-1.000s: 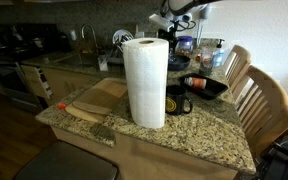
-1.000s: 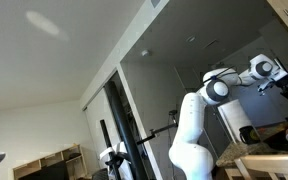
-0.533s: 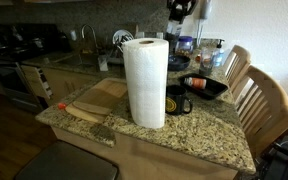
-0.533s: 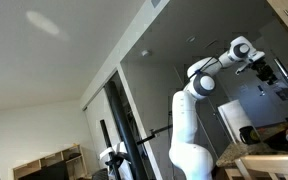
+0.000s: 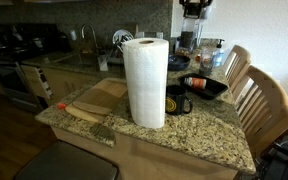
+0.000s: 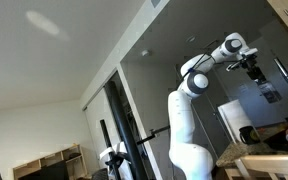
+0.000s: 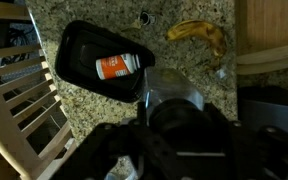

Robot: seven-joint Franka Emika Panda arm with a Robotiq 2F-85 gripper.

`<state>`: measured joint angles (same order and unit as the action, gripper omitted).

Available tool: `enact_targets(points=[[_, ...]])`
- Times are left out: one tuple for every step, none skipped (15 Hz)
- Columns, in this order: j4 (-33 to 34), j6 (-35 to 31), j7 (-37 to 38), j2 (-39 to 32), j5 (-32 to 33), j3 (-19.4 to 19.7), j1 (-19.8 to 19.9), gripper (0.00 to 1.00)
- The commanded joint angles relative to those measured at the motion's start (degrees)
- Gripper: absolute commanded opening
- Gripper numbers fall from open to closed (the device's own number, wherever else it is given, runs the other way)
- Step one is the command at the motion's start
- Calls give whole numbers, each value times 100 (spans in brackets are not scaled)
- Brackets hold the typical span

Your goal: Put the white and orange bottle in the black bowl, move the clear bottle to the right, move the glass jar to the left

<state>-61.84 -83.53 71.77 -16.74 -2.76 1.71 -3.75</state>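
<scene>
in the wrist view the clear bottle (image 7: 170, 97) is seen mid-frame, directly above the gripper (image 7: 174, 132), by the black bowl's (image 7: 74, 45) lower-right rim; finger state cannot be told.

countertop (image 7: 184, 58) is speckled granite with a bit of polish; the black bowl (image 7: 82, 45) is smooth and glossy; the white and orange bottle (image 7: 119, 66) looks like smooth plastic; the clear bottle (image 7: 172, 95) is see-through, greyish; paper towel roll (image 5: 144, 82) is matt white paper; cutting board (image 5: 96, 97) and chairs (image 5: 262, 100) are wood
</scene>
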Motion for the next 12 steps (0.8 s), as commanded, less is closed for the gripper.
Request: enact_targets(points=[[-1201, -637, -318, 543, 151, -58, -124, 34], [-1444, -766, -344, 619, 180, -60, -162, 34], [-1736, -907, -398, 680, 131, -64, -177, 34], [-1983, -1005, -431, 747, 87, -74, -190, 34], [-2278, -1110, -463, 825, 47, -72, -202, 34], [-2490, -1124, -530, 886, 0, -81, -196, 34], [-2709, -1088, -654, 966, -99, -93, -158, 34], [-2860, -937, -949, 1047, -266, -162, -60, 34], [-3086, -875, -1320, 1183, -457, -173, -7, 34], [-3280, -813, -1631, 1314, -610, -159, 31, 34], [-3451, -727, -1938, 1431, -754, -145, 59, 34], [-3610, -646, -2089, 1571, -819, -116, 83, 34]])
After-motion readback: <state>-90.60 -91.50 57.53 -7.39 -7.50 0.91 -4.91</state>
